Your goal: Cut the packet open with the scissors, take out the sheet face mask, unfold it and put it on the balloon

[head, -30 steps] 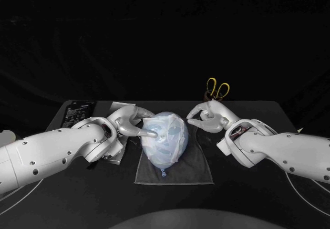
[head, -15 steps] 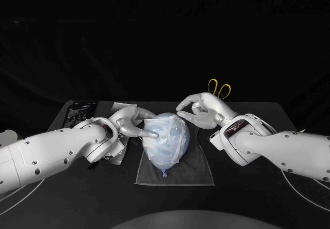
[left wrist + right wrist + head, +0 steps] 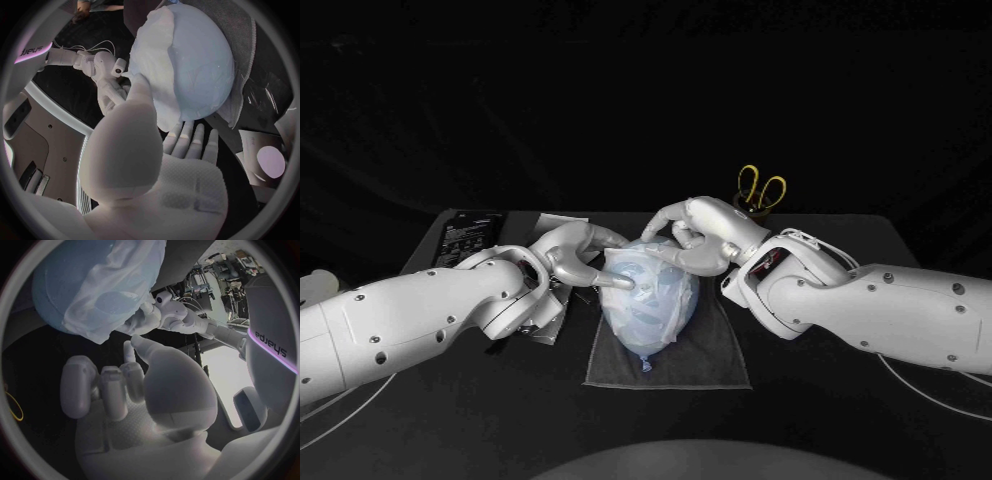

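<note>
lying at the centre of the head view, the balloon (image 3: pixel 642 340) rests on a grey cloth (image 3: pixel 707 365) on the table (image 3: pixel 473 400), with the sheet face mask (image 3: pixel 653 280) draped over it. the left hand (image 3: pixel 574 255), fingers spread, presses one fingertip on the mask's left side. the right hand (image 3: pixel 692 232) curls over the balloon's top; whether it pinches the mask i cannot tell. the scissors (image 3: pixel 760 186) stand at upper right.

balloon (image 3: pixel 653 315), pale blue. mask (image 3: pixel 639 268), translucent white, the blue showing through. cloth (image 3: pixel 711 365), plain grey. scissors (image 3: pixel 762 187), yellow handles. card (image 3: pixel 463 234), black with small white print. table (image 3: pixel 488 420), black. left hand (image 3: pixel 574 255) and right hand (image 3: pixel 692 232), silver.
</note>
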Motion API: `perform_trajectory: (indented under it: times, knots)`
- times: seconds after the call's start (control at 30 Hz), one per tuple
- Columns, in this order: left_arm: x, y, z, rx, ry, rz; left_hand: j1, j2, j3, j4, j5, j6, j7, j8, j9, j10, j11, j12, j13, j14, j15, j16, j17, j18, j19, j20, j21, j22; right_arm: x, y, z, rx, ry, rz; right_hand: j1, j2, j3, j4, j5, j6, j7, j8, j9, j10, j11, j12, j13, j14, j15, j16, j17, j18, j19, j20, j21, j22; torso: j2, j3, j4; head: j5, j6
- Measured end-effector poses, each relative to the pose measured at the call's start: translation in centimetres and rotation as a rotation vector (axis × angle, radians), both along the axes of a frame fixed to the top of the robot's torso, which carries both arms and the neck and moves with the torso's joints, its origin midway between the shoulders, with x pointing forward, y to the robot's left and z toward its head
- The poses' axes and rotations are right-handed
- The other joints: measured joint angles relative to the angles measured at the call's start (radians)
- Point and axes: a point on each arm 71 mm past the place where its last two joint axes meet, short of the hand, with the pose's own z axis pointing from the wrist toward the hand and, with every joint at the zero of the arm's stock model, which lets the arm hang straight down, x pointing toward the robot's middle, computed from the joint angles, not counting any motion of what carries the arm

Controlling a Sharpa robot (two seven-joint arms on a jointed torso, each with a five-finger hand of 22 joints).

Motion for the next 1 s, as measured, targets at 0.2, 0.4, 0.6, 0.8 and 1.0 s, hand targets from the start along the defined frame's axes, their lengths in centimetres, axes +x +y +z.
perform_trajectory:
  times: [0.2, 0.4, 0.6, 0.8, 1.0]
  knots:
    - [-0.01, -0.04, 0.01, -0.001, 0.0, -0.001, 0.0, 0.0, 0.0, 0.0, 0.0, 0.0, 0.0, 0.0, 0.0, 0.0, 0.0, 0.0, 0.0, 0.0, 0.0, 0.0, -0.001, 0.0, 0.0, 0.0, 0.0, -0.001, 0.29, 0.26, -0.37, -0.054, 0.009, -0.01, -0.013, -0.013, -0.011, 0.006, 0.0, 0.002, 0.002, -0.011, -0.005, 0.002, 0.002, -0.002, -0.001, -0.003, 0.003, 0.001, 0.001, 0.0, 0.0, 0.0, 0.0, -0.001, 0.0, -0.0003, -0.0002, 0.002, -0.002]
    - [-0.02, -0.06, 0.01, -0.001, 0.001, -0.001, 0.0, 0.0, 0.0, 0.0, 0.0, 0.0, 0.0, 0.0, -0.001, 0.0, 0.0, 0.0, 0.0, 0.0, 0.0, 0.0, -0.001, 0.0, 0.0, 0.0, 0.0, -0.001, 0.55, 0.2, -0.7, -0.101, 0.025, -0.032, -0.029, -0.029, -0.023, 0.018, 0.0, -0.006, 0.009, -0.031, -0.014, -0.005, 0.009, -0.002, -0.001, 0.0, 0.007, 0.0, 0.001, 0.0, 0.0, 0.007, 0.0, -0.001, 0.0, -0.0001, -0.0005, 0.002, -0.004]
    - [-0.02, -0.06, 0.01, -0.002, 0.001, -0.001, 0.0, 0.0, 0.0, 0.0, 0.0, 0.0, 0.0, 0.0, -0.001, 0.0, 0.0, 0.0, 0.0, 0.0, 0.0, 0.0, -0.001, 0.0, 0.0, 0.0, 0.0, -0.001, 0.7, 0.15, -0.84, -0.127, 0.032, -0.051, -0.03, -0.028, -0.029, 0.023, 0.0, -0.006, 0.01, -0.035, -0.017, -0.002, 0.013, -0.002, 0.0, -0.003, 0.011, 0.0, 0.001, 0.0, 0.0, 0.007, 0.008, 0.0, -0.001, 0.0007, -0.0009, 0.002, -0.004]
    - [-0.03, -0.07, 0.0, -0.002, 0.001, -0.001, 0.0, 0.0, 0.0, 0.0, 0.0, 0.001, 0.001, 0.0, -0.001, 0.0, 0.0, 0.0, 0.0, 0.0, 0.0, 0.0, -0.001, 0.0, 0.0, 0.0, 0.0, -0.001, 0.82, 0.09, -0.92, -0.145, 0.038, -0.066, -0.034, -0.024, -0.033, 0.027, 0.0, -0.003, 0.013, -0.035, -0.018, -0.002, 0.013, -0.003, 0.0, -0.003, 0.011, 0.0, 0.0, 0.0, -0.001, 0.008, 0.012, 0.0, -0.001, 0.0007, -0.001, 0.001, -0.004]
    - [-0.05, -0.08, 0.0, -0.002, 0.002, -0.001, 0.0, 0.0, 0.0, 0.0, 0.0, 0.002, 0.002, 0.0, 0.0, 0.0, 0.0, 0.0, 0.0, 0.0, 0.0, 0.0, -0.001, 0.0, 0.0, 0.0, 0.0, -0.001, 0.94, 0.06, -1.01, -0.156, 0.044, -0.075, -0.047, -0.01, -0.024, 0.036, 0.0, 0.02, 0.004, -0.035, -0.019, -0.001, 0.012, 0.002, 0.0, -0.003, 0.011, -0.003, 0.0, 0.0, -0.002, 0.009, 0.018, 0.0, -0.001, 0.0005, -0.0011, 0.0, -0.004]
